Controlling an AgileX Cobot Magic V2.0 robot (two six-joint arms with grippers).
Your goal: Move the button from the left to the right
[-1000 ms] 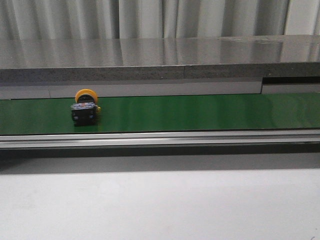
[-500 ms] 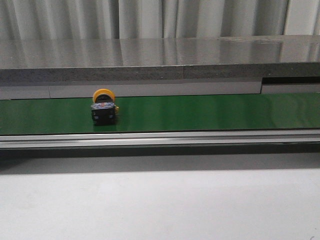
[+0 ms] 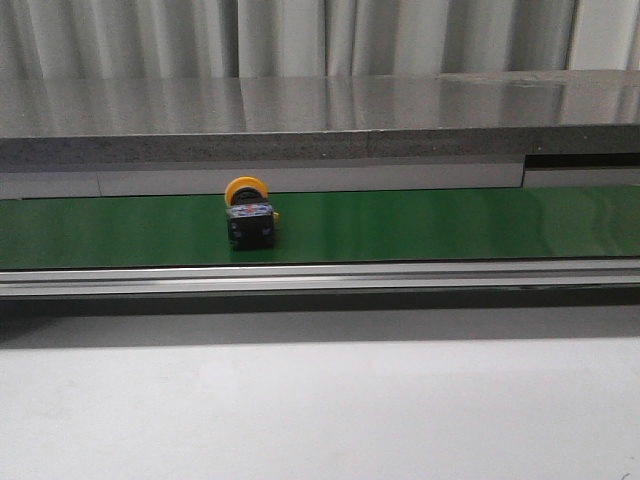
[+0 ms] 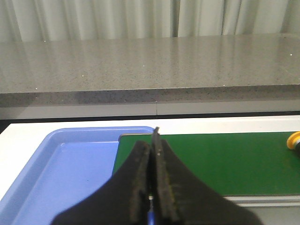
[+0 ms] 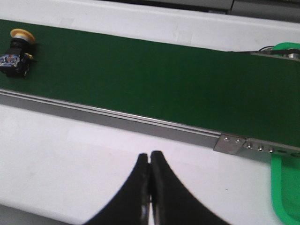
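Industrial test or lab cell: green conveyor belt (image 3: 420, 225) with aluminium side rail (image 3: 400, 275), white worktable (image 3: 320, 410), grey speckled stone counter (image 3: 300, 115), pale curtain (image 3: 300, 35) behind, blue tray (image 4: 61, 173) at left.

Yellow-orange cap on the button (image 3: 249, 214), black body with small blue and yellow marks. Plain dark green belt (image 3: 420, 225) beneath it, silver rail (image 3: 400, 275) alongside. Blue tray (image 4: 61, 168); speckled grey counter (image 4: 150, 61); white desk (image 3: 320, 410); black fingers (image 5: 157, 187).
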